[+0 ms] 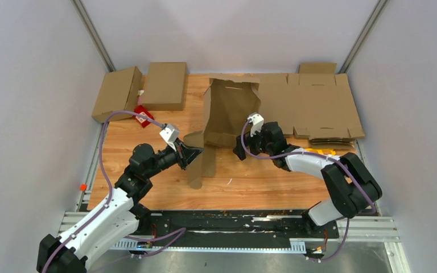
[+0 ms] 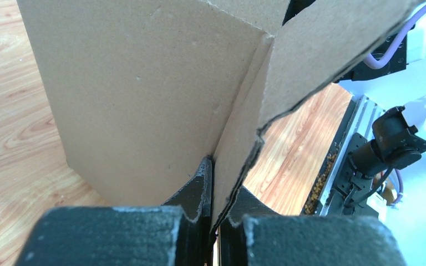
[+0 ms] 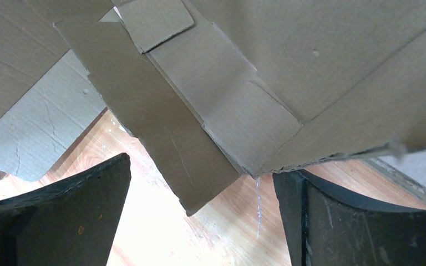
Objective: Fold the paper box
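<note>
Half-raised box (image 1: pixel 227 111) stands mid-worktop (image 1: pixel 262 182). Left pincer (image 1: pixel 192 154) clamps its near flap (image 1: pixel 196 173); right pincer (image 1: pixel 240 149) gapes empty beside it. Hold the flap steady while the right squares the wall.

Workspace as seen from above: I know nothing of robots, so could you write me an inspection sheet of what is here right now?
Surface: wooden table, bare grain at the near side.
Job's things: brown cardboard box, half raised, standing open mid-table; one flap sticks out toward the left arm.
Clutter: stack of flat cardboard blanks far right; two closed cardboard boxes far left; small red packet beside them.
Grippers: left tool shut on the flap; right tool open beside the box, holding nothing.
Cables: purple cables loop along both arms.
Surroundings: pale grey walls; metal rail under the arm bases.
</note>
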`<state>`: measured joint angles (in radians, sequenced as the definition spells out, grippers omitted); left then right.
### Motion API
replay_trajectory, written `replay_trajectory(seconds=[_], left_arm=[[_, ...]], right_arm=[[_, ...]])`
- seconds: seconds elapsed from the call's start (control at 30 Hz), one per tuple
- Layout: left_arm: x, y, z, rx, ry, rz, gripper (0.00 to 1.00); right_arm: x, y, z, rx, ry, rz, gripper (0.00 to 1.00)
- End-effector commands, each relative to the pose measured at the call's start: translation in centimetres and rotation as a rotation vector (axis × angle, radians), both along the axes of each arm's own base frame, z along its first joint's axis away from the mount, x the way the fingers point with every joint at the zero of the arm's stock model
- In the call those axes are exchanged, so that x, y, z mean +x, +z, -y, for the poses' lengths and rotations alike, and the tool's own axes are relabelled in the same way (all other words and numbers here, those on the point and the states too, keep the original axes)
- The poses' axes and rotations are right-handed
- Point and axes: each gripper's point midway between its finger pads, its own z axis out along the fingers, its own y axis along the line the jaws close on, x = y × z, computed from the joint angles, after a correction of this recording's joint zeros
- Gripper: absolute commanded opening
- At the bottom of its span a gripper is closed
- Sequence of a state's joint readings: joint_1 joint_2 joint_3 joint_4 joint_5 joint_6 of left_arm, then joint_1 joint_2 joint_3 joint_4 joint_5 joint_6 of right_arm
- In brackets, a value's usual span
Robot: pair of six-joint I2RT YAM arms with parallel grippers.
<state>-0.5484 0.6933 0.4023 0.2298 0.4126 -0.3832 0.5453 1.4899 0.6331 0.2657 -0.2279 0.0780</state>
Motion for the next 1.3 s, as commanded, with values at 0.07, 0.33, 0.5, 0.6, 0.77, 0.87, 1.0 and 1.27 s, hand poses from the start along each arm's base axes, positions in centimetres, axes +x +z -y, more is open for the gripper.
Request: replay_trajectory(seconds=[0.07,0.33,0.5,0.6,0.77,0.87,1.0,1.27], left_arm=[[-0.5,-2.7,0.0,0.040,-0.004,-0.141,0.06],[-0.5,-2.7,0.0,0.039,-0.002,-0.139,0.06],[-0.4,-2.9,-0.1,0.043,0.005,-0.143,0.06],[-0.3,-2.9,0.0,0.043,0.006,-0.144,0.06],[-0.4,-2.8,0.0,0.037,0.006,-0.147,0.06],[-0.3,-2.9,0.0,0.029,0.007,-0.152,0.06],[-0.3,-3.1,0.2,0.017,0.003,-0.157,0.06],[0.0,-3.3,0.0,0.000,0.035,-0.187,0.06]], right_arm=[[1.3,0.3,-0.7,-0.011,0.014,0.012,1.00],[2.8,1.0,-0.4,0.036,-0.103,0.030,0.80],[4.2,1.1,-0.8,0.075,-0.165,0.020,0.67],[5.0,1.3,-0.9,0.095,-0.206,0.014,0.56],[6.0,0.7,-0.4,0.116,-0.315,-0.019,0.43],[6.6,0.0,0.2,0.116,-0.388,-0.023,0.40],[6.7,-0.4,-0.7,0.097,-0.393,0.000,0.43],[7.1,0.0,-0.9,-0.007,-0.499,0.073,0.51]])
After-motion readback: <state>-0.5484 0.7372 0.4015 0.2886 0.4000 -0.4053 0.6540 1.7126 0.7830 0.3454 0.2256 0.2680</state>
